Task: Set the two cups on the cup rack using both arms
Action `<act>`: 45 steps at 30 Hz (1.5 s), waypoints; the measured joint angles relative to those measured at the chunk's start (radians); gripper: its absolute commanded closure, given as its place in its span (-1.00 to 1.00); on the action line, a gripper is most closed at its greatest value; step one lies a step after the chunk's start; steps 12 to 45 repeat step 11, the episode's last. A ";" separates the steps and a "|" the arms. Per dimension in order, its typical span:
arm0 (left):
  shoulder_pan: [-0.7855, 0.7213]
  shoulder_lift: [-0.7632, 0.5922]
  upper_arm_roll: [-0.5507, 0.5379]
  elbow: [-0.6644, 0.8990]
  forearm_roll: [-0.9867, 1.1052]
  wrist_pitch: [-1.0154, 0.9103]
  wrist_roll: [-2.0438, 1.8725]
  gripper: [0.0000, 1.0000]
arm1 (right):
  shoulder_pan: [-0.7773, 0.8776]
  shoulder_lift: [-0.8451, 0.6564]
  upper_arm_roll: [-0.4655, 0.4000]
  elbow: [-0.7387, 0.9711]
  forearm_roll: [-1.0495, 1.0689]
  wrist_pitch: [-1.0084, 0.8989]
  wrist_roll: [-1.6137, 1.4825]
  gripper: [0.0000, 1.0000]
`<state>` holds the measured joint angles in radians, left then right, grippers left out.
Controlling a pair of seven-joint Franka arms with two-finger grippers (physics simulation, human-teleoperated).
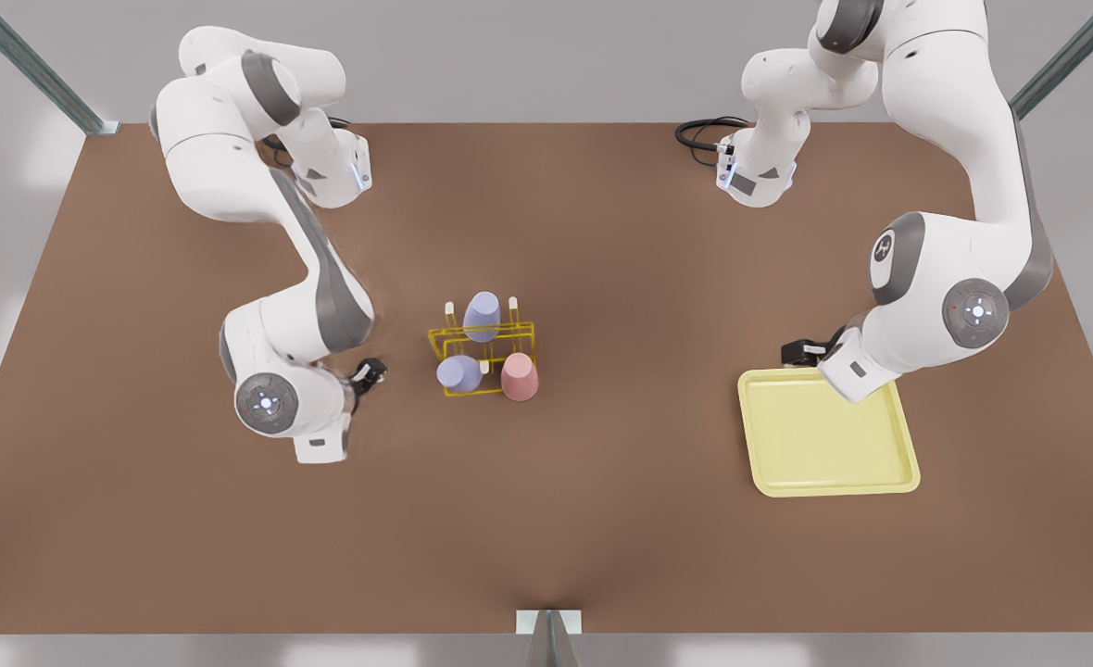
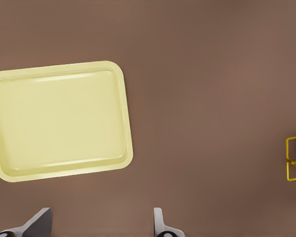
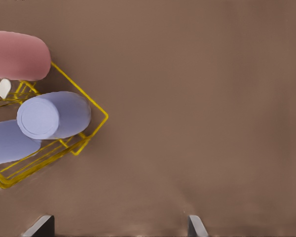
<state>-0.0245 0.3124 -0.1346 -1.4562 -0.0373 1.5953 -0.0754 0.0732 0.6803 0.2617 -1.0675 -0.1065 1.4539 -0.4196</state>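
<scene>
Fingers of the right gripper stand wide apart with nothing between them, above bare brown table. In the front view this gripper hangs low at the front view's left of the rack, near it but not touching. Nothing stands between the gripper and the rack.

The rack is of thin yellow wire and sits near the middle of the table. Three cups are at it, all mouth down. The front lavender cup and the back lavender cup are inside the wire frame. The pink cup is at the rack's corner toward the front view's right, touching the wire; I cannot tell if it sits on a peg. Two white-tipped pegs stay free beside the back lavender cup.

Fingers of the left gripper are also apart and hold nothing. This gripper hangs at the far edge of the pale-yellow tray, at the front view's right, well apart from the rack. In the left wrist view the tray lies flat with nothing on it, and a corner of the rack shows far off across open table.
</scene>
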 measured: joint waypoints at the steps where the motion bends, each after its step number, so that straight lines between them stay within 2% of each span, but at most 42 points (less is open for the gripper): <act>1: 0.000 0.000 0.000 0.000 0.000 0.000 0.000 -1.00 | -0.007 -0.026 -0.040 0.028 -0.015 -0.027 0.031 -1.00; 4: 0.000 0.000 0.000 0.000 0.000 -0.001 0.002 -1.00 | -0.010 -0.202 -0.101 0.005 -0.038 -0.100 0.108 -1.00; 7: 0.000 0.000 0.000 0.000 0.000 0.000 0.003 -1.00 | -0.013 -0.435 -0.127 -0.188 -0.043 -0.142 0.167 -1.00; 10: 0.000 0.000 0.000 0.000 0.000 0.000 0.004 -1.00 | -0.027 -0.532 -0.136 -0.298 -0.043 -0.156 0.218 -1.00; 45: 0.000 0.000 0.000 0.000 0.000 0.000 0.004 -1.00 | -0.030 -0.540 -0.139 -0.306 -0.043 -0.160 0.233 -1.00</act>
